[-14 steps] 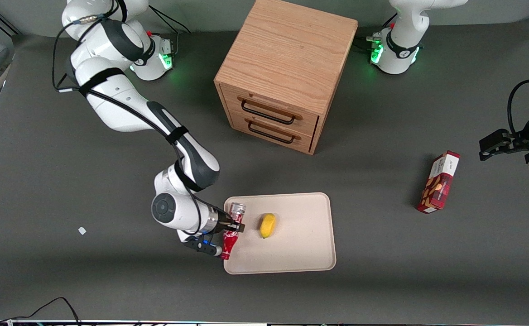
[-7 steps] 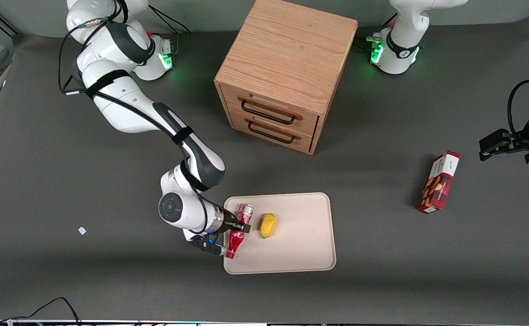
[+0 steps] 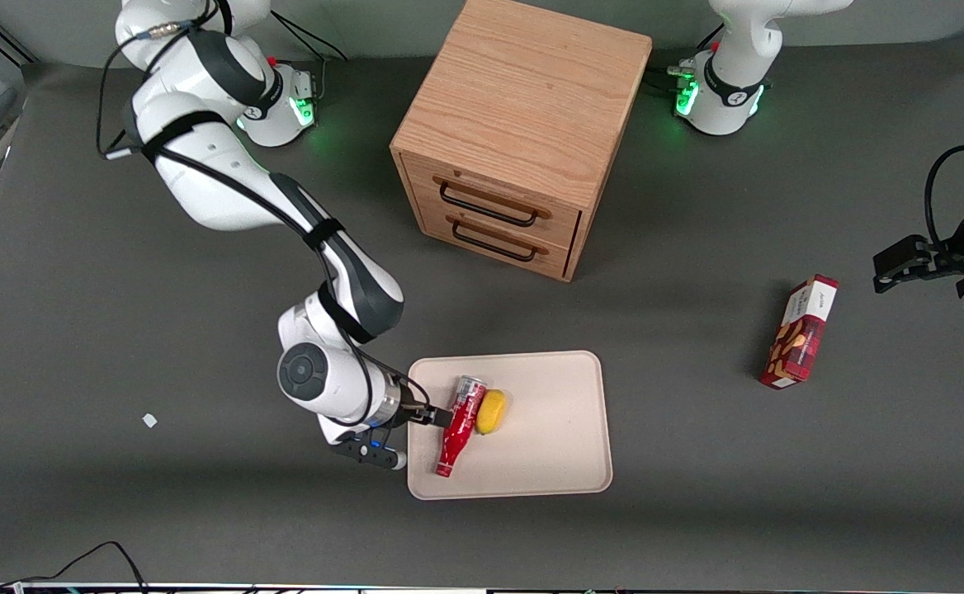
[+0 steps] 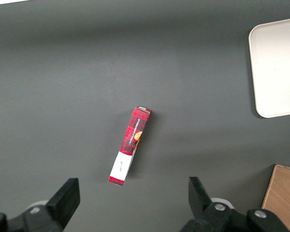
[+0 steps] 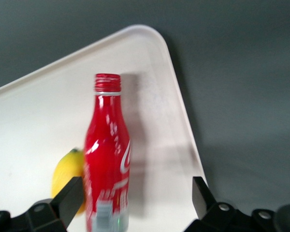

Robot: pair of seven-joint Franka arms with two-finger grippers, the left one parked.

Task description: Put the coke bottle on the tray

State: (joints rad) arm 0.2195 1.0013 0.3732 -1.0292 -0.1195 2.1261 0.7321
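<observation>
On tray (image 3: 556, 462), coke bottle (image 3: 459, 426) lies touching lemon (image 3: 490, 412); gripper (image 3: 431, 417) at tray's working-arm edge, fingers spread, bottle between, ungripped.

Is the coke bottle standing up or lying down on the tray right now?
Lying down. The coke bottle rests on its side on the tray, silver base against the lemon. The open hand is beside it, fingers apart.

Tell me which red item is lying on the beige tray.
The slim red coke bottle, beside the yellow lemon on the beige tray, by the open claw. The red-and-white snack box lies on the table.
</observation>
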